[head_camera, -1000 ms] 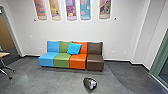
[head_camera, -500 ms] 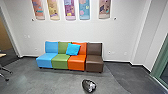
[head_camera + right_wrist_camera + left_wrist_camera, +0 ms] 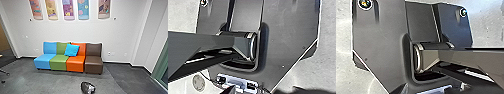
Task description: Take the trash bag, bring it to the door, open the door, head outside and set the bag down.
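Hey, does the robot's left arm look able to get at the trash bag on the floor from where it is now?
Probably not without driving closer: the trash bag lies on the floor some way ahead. Nothing visible blocks it, though; the brown seat stands beyond it.

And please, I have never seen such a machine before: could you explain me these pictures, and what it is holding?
This is a wheeled robot with two arms. The head view looks forward and down: a dark bag lies on the floor, before a row of seats with a blue cushion. Each wrist view comes from a camera on one arm; the dark plate and jointed bar belong to the robot. The bag is not held; otherwise, I cannot tell.
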